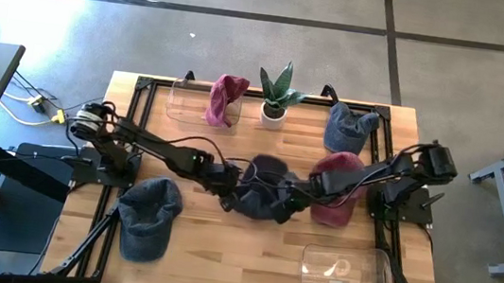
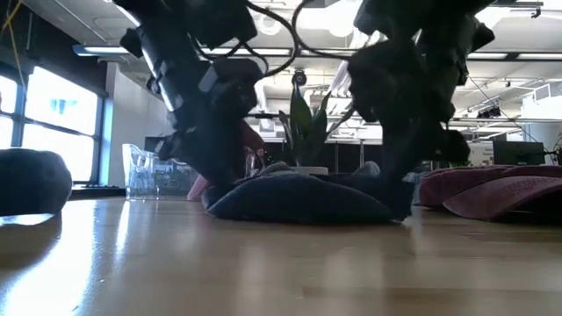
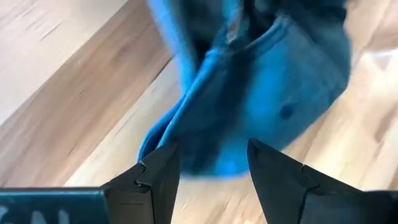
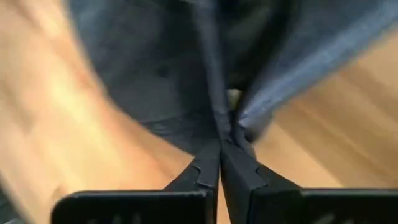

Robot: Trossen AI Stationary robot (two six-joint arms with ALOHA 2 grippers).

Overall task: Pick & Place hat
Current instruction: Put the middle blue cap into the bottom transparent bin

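On the left half of the table, your left gripper [image 1: 228,188] sits low at the left edge of the dark blue hat [image 1: 261,188], which lies near the middle of the table [image 1: 220,252], a little toward the front edge. In the left wrist view the fingers [image 3: 155,177] stand apart with the hat's cloth just ahead of them, nothing between them. Moving right, your right gripper [image 1: 291,203] is down at the hat's right side; the right wrist view shows its fingers [image 4: 205,168] pressed together with a fold of the hat [image 4: 224,124] pinched at their tips.

You look to be at the grasp step: the right side has cloth, the left has not closed. Before lifting, judge whether that thin pinch will carry the hat. If you want both grips, ease the left fingers forward over the brim edge and close. Then raise both evenly, or the soft cloth may slip free.
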